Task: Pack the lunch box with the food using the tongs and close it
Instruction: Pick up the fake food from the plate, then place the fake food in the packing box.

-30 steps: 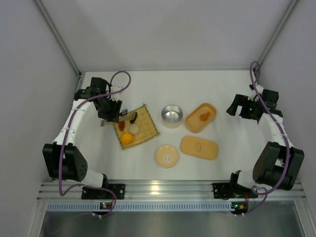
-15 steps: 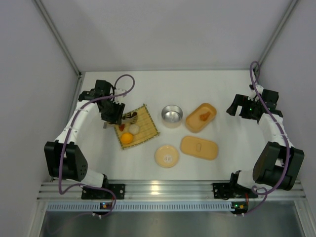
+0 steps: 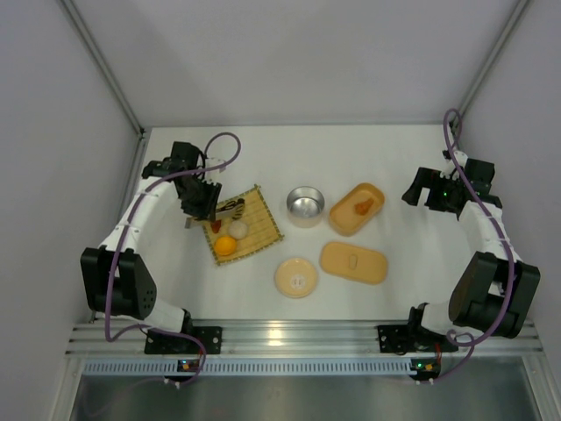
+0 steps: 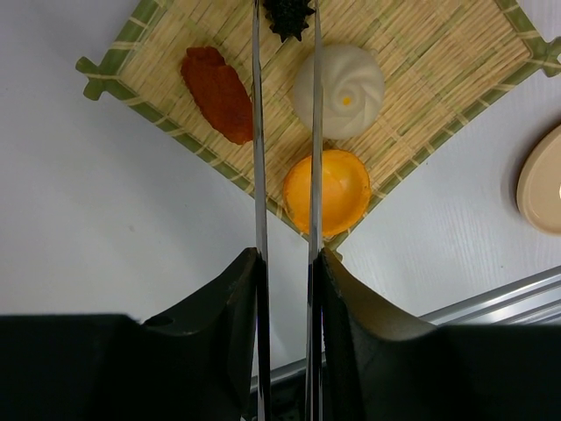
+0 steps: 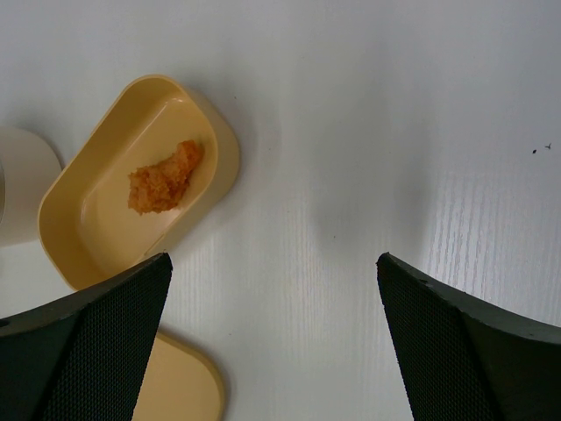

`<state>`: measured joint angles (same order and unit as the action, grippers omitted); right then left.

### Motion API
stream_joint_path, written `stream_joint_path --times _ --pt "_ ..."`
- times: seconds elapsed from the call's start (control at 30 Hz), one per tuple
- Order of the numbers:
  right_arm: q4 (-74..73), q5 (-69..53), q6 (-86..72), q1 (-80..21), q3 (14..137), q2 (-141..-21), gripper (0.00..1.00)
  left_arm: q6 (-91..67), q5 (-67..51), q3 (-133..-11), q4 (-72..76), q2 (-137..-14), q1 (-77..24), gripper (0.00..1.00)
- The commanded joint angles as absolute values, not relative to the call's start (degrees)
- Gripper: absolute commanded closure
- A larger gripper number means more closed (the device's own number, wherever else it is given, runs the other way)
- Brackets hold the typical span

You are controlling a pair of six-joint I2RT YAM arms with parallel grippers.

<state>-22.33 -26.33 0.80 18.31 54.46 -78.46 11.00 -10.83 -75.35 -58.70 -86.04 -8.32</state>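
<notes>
My left gripper [image 4: 287, 254] is shut on the slim silver tongs [image 4: 259, 175]. Their two arms reach over the bamboo mat [image 4: 421, 79] and flank the dark brown piece [image 4: 289, 13] at the frame's top edge. A reddish-brown piece [image 4: 217, 82] lies left of the arms, and a white ball [image 4: 338, 90] and an orange ball [image 4: 333, 189] lie to their right. The open lunch box [image 3: 344, 224] holds an orange-tan piece [image 5: 164, 176]. Its flat lid [image 3: 353, 262] lies in front of it. My right gripper [image 5: 273, 263] hangs open over bare table, right of the box.
A metal bowl [image 3: 305, 204] stands between the mat and the lunch box. A round tan lid [image 3: 296, 277] lies in front of the mat. Grey walls close in the table on the left, the back and the right.
My left gripper has shifted slightly toward the mat and squeezed the tongs narrower, their tips now at the dark brown piece. The right arm has not moved.
</notes>
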Motion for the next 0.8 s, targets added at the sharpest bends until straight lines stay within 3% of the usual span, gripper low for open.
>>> stream_joint_path --times 0.0,0.4,0.53,0.77 --pt "-20.9 -27.4 0.4 19.1 57.0 -77.9 0.01 10.1 -10.7 -78.6 -56.6 -85.2 -8.6 0.72" --pt "-20.8 -27.8 0.4 19.1 57.1 -77.6 0.01 9.8 -17.4 -95.0 -61.3 -85.2 -9.3 0.8" --pt "-20.9 -27.9 0.4 19.1 57.2 -77.7 0.01 10.5 -16.3 -99.7 -62.1 -86.9 -15.8 0.84" --pt "-21.1 -27.7 0.4 19.1 57.0 -77.6 0.01 11.2 -18.4 -106.3 -61.8 -92.2 -28.2 0.84"
